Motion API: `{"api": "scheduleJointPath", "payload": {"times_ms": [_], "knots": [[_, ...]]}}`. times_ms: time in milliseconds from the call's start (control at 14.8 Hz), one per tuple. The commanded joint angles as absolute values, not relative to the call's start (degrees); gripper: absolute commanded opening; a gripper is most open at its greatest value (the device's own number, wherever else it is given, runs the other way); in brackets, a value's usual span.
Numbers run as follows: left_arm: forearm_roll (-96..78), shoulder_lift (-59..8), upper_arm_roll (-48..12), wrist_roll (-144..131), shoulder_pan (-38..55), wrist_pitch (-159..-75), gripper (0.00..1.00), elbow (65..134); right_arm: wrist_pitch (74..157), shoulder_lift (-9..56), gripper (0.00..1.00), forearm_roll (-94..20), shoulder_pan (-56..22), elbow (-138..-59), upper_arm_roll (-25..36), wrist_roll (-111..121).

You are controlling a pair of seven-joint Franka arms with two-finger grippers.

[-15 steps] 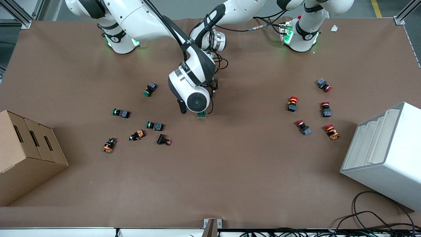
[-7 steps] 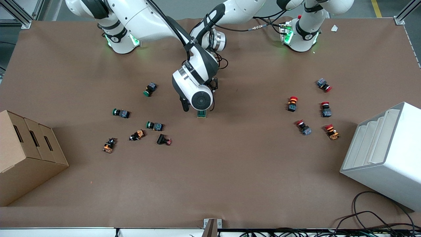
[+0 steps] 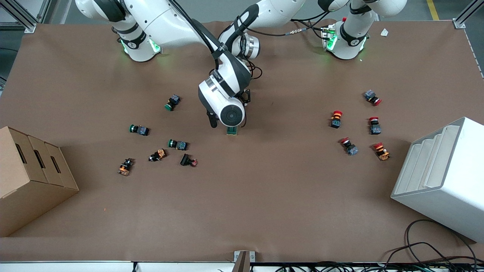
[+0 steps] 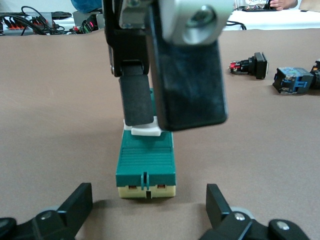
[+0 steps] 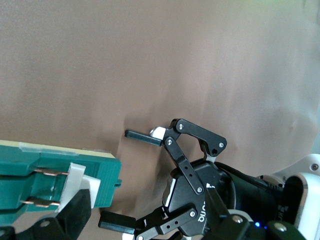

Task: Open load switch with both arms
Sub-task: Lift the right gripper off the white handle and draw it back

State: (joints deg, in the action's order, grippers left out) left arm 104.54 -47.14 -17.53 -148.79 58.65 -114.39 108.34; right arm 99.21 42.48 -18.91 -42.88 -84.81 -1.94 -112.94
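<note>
1. Near the middle of the surface [image 3: 264, 196], somewhat toward its robot-side edge, the load switch [image 3: 231, 131] is seen lying flat.
2. Over the switch, the right gripper [image 4: 142, 107] is lowered onto the white lever [image 4: 146, 131]; one finger is touching it, and its jaws are wide apart.
3. At the switch's other end, the left gripper [image 5: 135, 177] is held low with jaws spread wide, nothing gripped.
4. The body is judged not yet braced, and the lever not yet thrown.
</note>
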Motion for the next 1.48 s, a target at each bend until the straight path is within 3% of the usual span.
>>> {"api": "scheduleJointPath", "payload": {"times_ms": [0, 404, 674, 1145, 1415], "knots": [[105.12, -48.69, -17.58, -149.15, 59.59, -114.70, 1.00, 107.67, 99.32, 42.19, 1.00, -19.34, -42.98, -85.43, -1.67, -112.85], [105.03, -48.17, -17.67, -148.01, 59.59, -114.70, 0.99, 107.67, 97.30, 38.25, 1.00, -13.92, -39.21, -83.85, -0.70, -101.46], [101.62, -45.97, -18.02, -144.33, 59.59, -114.70, 0.99, 107.32, 94.05, 33.06, 1.00, -8.70, -31.67, -84.02, -0.70, -81.54], [79.48, -34.56, -18.63, -123.86, 58.36, -115.57, 0.99, 106.88, 90.09, 24.88, 1.00, -2.13, -16.80, -84.11, -0.79, -41.80], [62.45, -28.05, -18.46, -109.65, 55.64, -115.84, 1.00, 102.49, 90.00, 21.63, 1.00, 0.43, -9.25, -84.02, -0.70, -21.15]]}}
